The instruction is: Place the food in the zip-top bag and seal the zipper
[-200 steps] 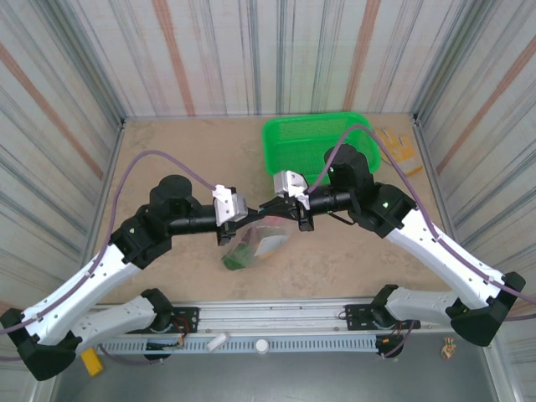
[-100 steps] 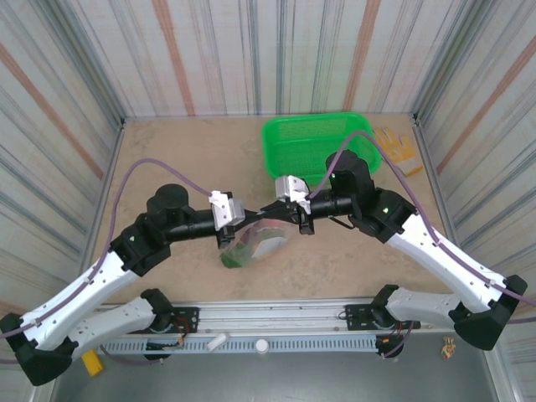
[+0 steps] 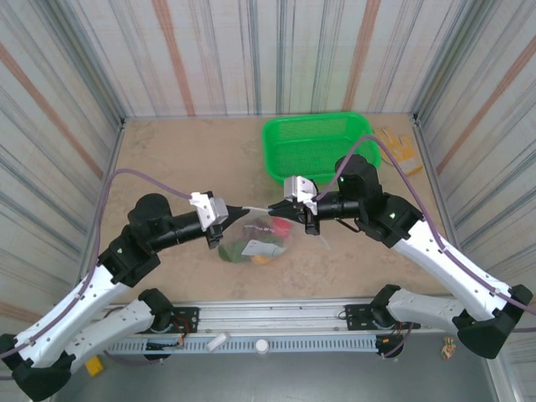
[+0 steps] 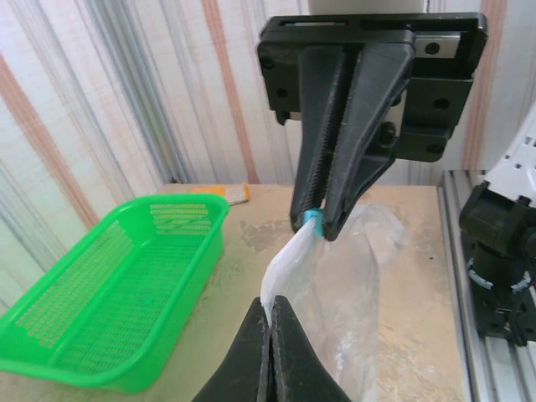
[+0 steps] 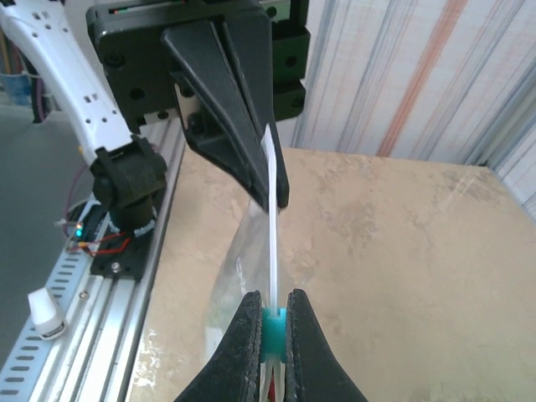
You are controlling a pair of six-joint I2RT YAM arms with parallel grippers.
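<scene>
Zipper (image 5: 273, 243), the thin pale strip on the clear floppy plastic bag (image 3: 255, 239), is drawn taut between both grippers, apparently to press it sealed. Left gripper (image 4: 270, 306) is clamped on one end, right gripper (image 5: 274, 311) on the light-blue end piece (image 4: 312, 219). The small round toy food (image 3: 251, 248) hangs inside the bag, near the green mesh basket (image 3: 276, 134).

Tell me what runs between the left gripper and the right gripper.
The zipper, taut, pinched by the left gripper and right gripper; the zip-top bag of food hangs beneath. The top external view shows it.
</scene>
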